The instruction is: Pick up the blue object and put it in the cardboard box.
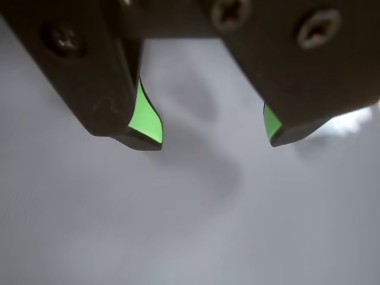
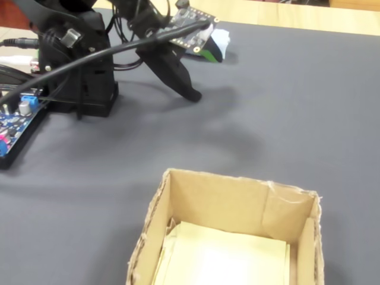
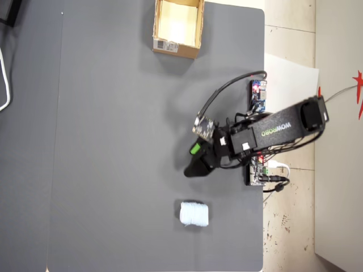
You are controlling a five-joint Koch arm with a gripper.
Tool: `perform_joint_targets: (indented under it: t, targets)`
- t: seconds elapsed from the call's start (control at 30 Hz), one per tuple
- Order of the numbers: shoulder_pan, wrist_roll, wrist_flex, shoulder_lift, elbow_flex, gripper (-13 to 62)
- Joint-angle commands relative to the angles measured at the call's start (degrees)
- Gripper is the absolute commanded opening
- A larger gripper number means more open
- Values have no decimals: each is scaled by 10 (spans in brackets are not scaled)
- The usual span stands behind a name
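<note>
Grey table [image 3: 113, 141]: arm w/ "WOWROBO" print, hand [image 1: 214, 133] spread (empty), cardboard box [image 3: 176, 50] barcode-labelled.

Fingers [image 1: 153, 122] (green-padded) spread apart over bare grey table [image 1: 190, 225]; pale blur [image 1: 350, 122] at right.

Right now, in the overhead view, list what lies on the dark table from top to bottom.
cardboard box → hand → blue object
</note>
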Motion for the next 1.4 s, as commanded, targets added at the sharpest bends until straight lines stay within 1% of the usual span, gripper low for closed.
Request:
perform_joint_targets:
  t: [0.0, 0.03, 0.07, 0.2, 0.47, 0.5, 0.77, 1.07, 1.37]
  targets:
    - [-39, 2, 61, 43, -64, 337]
    - [-54, 0, 79, 41, -83, 337]
    - [-112, -15, 127, 27, -143, 335]
    - [-174, -75, 175, -6, -226, 335]
    - [-241, -132, 196, -82, -334, 330]
    - [-243, -139, 194, -107, -350, 330]
    - [-231, -140, 139, -208, -379, 329]
    - [-232, -182, 122, -304, -450, 327]
    - [-217, -170, 74, -313, -374, 327]
